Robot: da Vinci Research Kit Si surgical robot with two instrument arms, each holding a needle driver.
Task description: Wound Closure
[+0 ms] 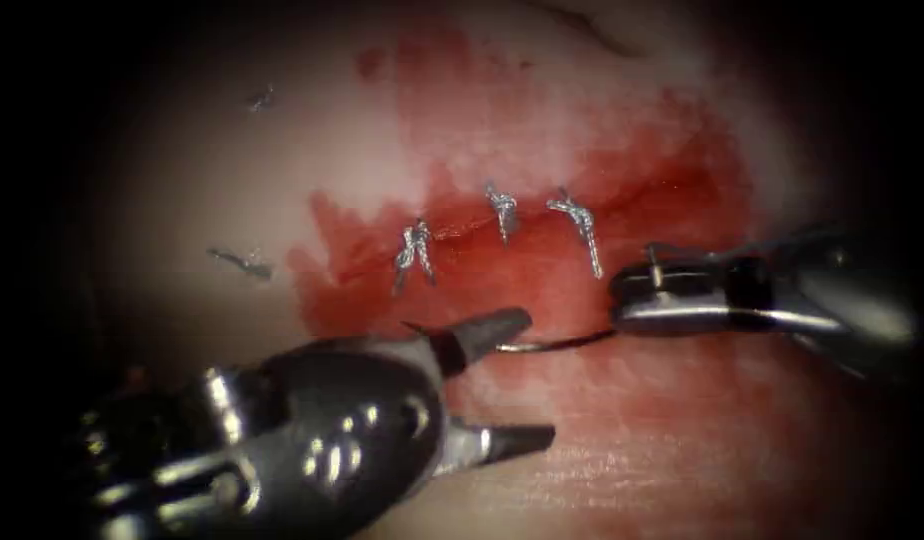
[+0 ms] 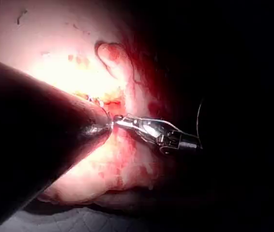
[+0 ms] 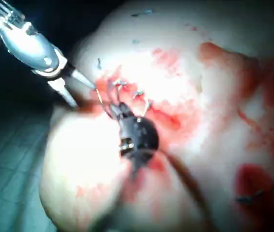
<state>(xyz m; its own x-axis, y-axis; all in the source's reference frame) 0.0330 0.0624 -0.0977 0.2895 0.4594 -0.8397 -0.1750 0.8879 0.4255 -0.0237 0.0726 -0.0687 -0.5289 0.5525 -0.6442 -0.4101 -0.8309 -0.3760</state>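
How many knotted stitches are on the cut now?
3, in a row along the cut on the tissue: left stitch, middle stitch, right stitch. The tools may hide more.

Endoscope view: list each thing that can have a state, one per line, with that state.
Left tool: jaws open, holding nothing, upper jaw beside the needle.
Right tool: jaws shut on the needle's end.
Needle: held at one end, lying over the tissue, not in it.
Cut: partly closed by three knotted stitches.
Tissue: wet with red fluid around the cut.
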